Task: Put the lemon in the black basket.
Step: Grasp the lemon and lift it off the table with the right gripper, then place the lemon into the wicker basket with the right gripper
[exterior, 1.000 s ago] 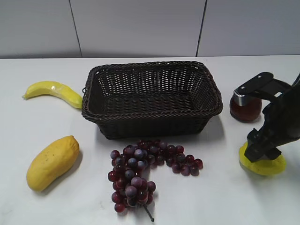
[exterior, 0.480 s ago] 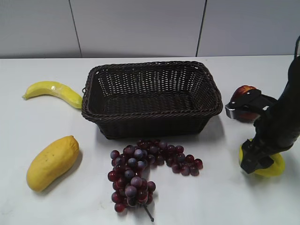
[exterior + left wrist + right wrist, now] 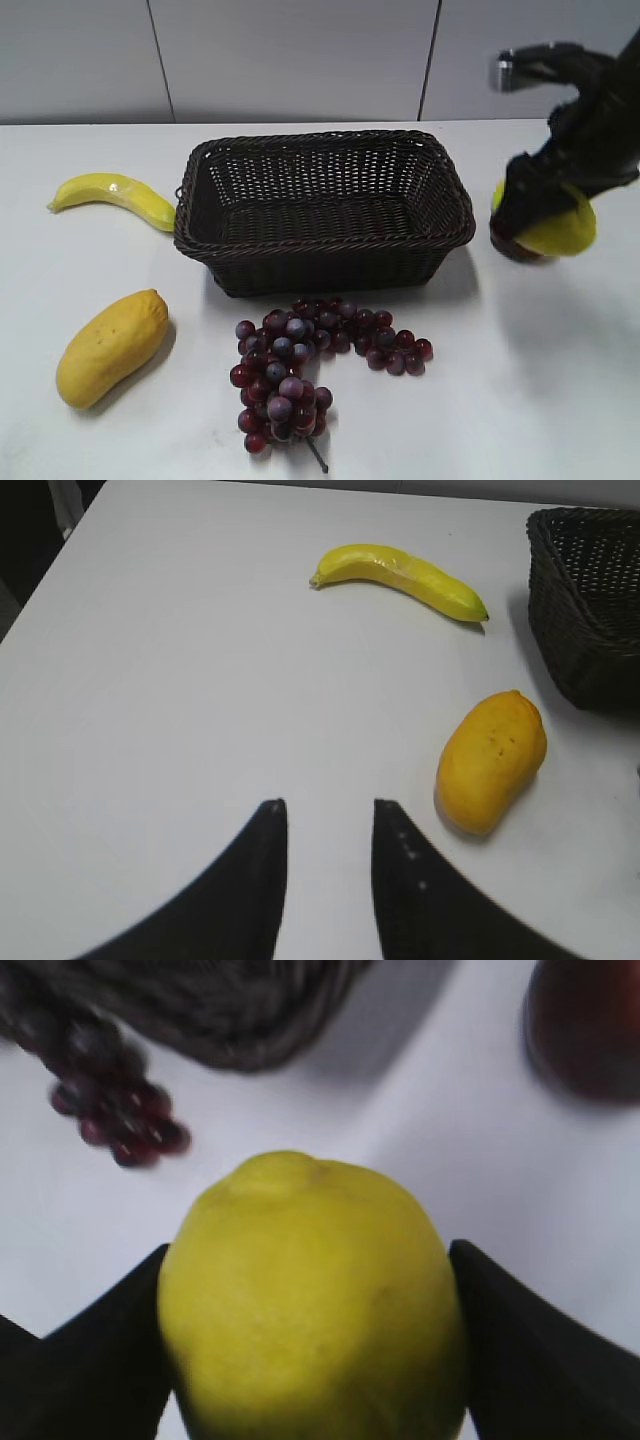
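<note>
My right gripper (image 3: 545, 210) is shut on the bright yellow lemon (image 3: 560, 232) and holds it in the air, to the right of the black basket (image 3: 322, 143) and above table height. In the right wrist view the lemon (image 3: 312, 1300) fills the space between the two jaws (image 3: 312, 1345), with the basket's rim (image 3: 230, 1020) up ahead on the left. The black basket is empty. My left gripper (image 3: 328, 805) is open and empty over bare table, to the left of the mango; it does not show in the exterior view.
A banana (image 3: 115, 195) lies left of the basket and an orange-yellow mango (image 3: 110, 345) at the front left. A bunch of red grapes (image 3: 310, 365) lies in front of the basket. A red apple (image 3: 515, 245) sits on the table behind the held lemon.
My right gripper has lifted the lemon off the table at the front right and carried it up and back. It now hangs in front of the red apple. Nothing else has moved.
</note>
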`<state>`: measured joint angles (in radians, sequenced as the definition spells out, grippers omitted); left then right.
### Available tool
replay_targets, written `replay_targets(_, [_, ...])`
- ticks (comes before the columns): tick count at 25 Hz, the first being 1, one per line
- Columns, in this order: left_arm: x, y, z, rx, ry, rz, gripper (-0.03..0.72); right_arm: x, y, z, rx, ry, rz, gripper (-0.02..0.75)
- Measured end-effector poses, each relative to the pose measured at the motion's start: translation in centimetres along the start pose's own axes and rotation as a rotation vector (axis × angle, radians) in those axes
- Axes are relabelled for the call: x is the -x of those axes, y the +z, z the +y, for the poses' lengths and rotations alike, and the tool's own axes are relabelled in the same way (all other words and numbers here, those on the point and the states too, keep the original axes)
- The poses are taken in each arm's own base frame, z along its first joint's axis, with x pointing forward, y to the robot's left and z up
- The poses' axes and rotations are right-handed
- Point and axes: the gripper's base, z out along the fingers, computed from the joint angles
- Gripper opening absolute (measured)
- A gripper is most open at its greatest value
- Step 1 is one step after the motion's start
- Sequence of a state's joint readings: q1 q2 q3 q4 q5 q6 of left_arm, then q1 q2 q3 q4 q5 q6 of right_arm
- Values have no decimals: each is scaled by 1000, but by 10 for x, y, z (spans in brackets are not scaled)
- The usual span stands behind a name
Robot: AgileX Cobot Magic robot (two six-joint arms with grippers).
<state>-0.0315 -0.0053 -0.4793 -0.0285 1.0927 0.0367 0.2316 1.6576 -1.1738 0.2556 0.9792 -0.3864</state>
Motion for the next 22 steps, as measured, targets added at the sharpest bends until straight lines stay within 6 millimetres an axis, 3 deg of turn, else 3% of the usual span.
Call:
replay_targets(4, [0, 0, 0, 0, 0, 0, 232, 38, -29, 22, 35, -33, -202, 608])
replay_targets(8, [0, 0, 0, 0, 0, 0, 232, 75, -27, 51, 29, -112, -370, 608])
replay_targets(11, [0, 0, 0, 0, 0, 0, 232, 96, 4, 59, 22, -126, -407, 608])
replay_targets(13, [0, 0, 0, 0, 0, 0, 232, 104, 36, 58, 16, -119, -386, 607])
replay_targets(17, [0, 0, 0, 0, 0, 0, 232, 107, 82, 49, 6, -100, -328, 647])
replay_targets(20, [0, 0, 0, 0, 0, 0, 232, 107, 100, 46, 7, -93, -295, 659])
replay_targets(22, [0, 0, 0, 0, 0, 0, 231, 108, 100, 47, 9, -95, -291, 660])
